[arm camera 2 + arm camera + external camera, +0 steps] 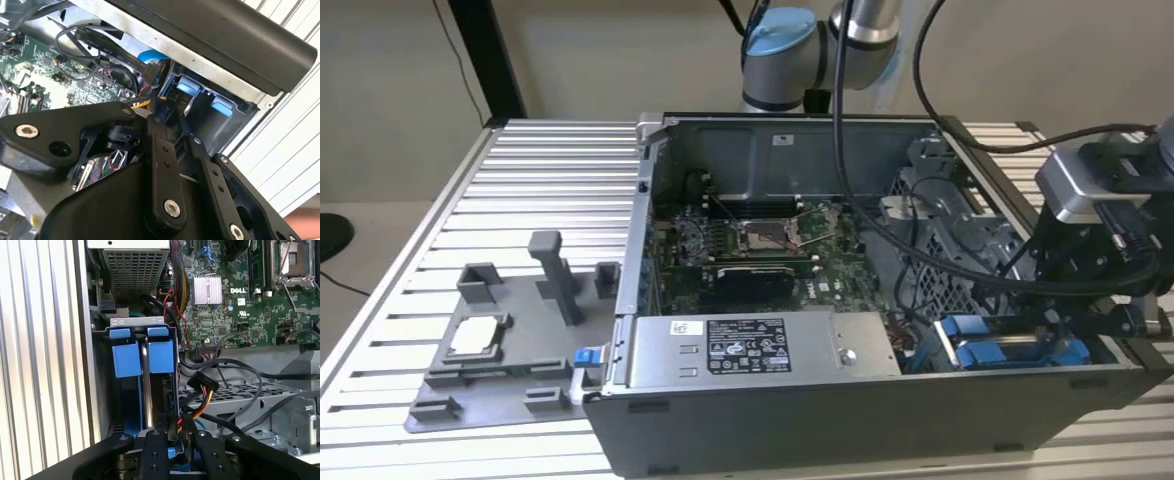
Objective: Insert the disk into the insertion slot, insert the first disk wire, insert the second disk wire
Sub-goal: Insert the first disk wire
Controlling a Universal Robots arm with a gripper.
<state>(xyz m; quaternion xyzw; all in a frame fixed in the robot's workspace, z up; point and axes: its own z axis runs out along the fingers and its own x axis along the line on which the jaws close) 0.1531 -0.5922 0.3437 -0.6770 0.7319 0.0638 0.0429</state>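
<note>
my end effector (177,434) is clenched on a black wire connector (175,423). the disk (161,357) sits in the insertion slot (136,320) at the case (854,420) corner, straight ahead of me, its long axis pointing back at me.

- Worktop (534,170): ribbed bare metal, matt silver.
- Insertion slot (136,320): grey sheet metal; tabs (125,358) of smooth blue plastic.
- Hand (174,427): matt black, bright metal screws.
- Fixture tray (507,395): matt grey plastic.
- Computer case (854,425): dark matt sheet metal.
</note>
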